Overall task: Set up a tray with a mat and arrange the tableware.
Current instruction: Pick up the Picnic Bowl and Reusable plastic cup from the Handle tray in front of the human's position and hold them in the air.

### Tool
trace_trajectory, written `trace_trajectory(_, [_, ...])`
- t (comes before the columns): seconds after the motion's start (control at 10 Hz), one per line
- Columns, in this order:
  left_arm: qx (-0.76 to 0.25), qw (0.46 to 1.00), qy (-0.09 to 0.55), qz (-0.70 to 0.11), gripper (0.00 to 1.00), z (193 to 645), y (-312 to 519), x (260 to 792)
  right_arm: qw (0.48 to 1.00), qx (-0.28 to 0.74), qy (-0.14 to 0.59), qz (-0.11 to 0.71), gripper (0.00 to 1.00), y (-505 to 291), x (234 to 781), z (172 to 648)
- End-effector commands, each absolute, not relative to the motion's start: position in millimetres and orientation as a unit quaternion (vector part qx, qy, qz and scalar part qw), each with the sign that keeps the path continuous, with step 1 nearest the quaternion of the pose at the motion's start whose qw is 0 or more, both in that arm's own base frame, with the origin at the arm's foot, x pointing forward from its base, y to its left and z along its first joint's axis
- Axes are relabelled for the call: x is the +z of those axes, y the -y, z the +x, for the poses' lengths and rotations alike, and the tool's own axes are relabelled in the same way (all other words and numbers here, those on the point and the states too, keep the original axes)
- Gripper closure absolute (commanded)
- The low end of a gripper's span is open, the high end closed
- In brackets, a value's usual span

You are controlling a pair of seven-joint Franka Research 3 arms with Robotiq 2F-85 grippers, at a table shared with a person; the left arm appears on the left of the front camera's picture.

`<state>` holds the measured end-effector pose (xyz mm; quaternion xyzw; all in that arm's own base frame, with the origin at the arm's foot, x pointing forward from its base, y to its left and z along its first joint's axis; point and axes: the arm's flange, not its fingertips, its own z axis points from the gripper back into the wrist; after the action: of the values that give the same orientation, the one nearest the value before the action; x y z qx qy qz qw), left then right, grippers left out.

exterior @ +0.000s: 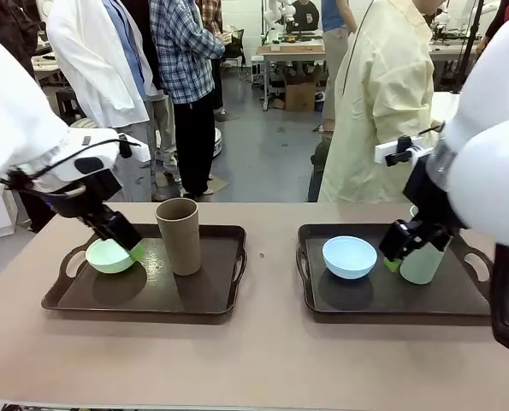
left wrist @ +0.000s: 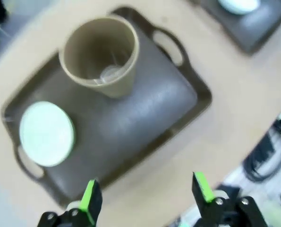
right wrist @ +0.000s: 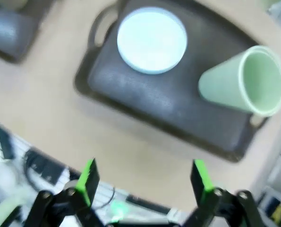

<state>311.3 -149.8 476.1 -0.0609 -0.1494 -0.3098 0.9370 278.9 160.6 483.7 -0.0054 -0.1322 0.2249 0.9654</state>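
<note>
- The beige table (exterior: 263,360) runs across the lower half of the front view, with a person in a pale yellow coat (exterior: 382,111) standing top centre-right, cut off at the frame's top edge.
- The robot's white arms crowd both sides of the frame. The right one blocks part of the right-hand tray's far edge.
- Two dark handled trays sit side by side: the left tray (exterior: 194,295) at lower left and the right tray (exterior: 391,295) at lower right.
- The tan cup (exterior: 179,235) stands upright on the left tray. The sage cup (exterior: 425,261) stands on the right tray, half hidden behind the right gripper (right wrist: 144,177).
- The mint bowl (exterior: 109,257) is at the left tray's left end, its rim partly covered by the left gripper (left wrist: 145,189). The blue bowl (exterior: 350,257) sits on the right tray's left half.
- Both wrist views are blurred, yet each claw shows released, with its green pads spread and nothing between them.
- From the front, contact with the bowl or the cup cannot be judged.
</note>
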Motion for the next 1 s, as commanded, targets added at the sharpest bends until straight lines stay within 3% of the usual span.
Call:
trace_trajectory(0.0, [-0.298, 0.941, 0.129, -0.096, 0.0, 271, 128, 464, 0.976, 0.189, 0.107, 0.027, 0.0, -120, 463, 247])
trace_trajectory(0.5, [-0.209, 0.912, 0.159, -0.314, 0.0, 314, 19, 481, 0.968, 0.094, 0.084, 0.215, 0.0, -12, 443, 310])
trace_trajectory(0.7, [-0.16, 0.88, 0.182, -0.408, 0.0, 321, -31, 468, 0.946, 0.044, 0.113, 0.299, 0.0, 44, 439, 317])
trace_trajectory(0.9, [-0.144, 0.863, 0.188, -0.447, 0.0, 317, -65, 456, 0.917, -0.008, 0.159, 0.365, 0.0, 105, 442, 309])
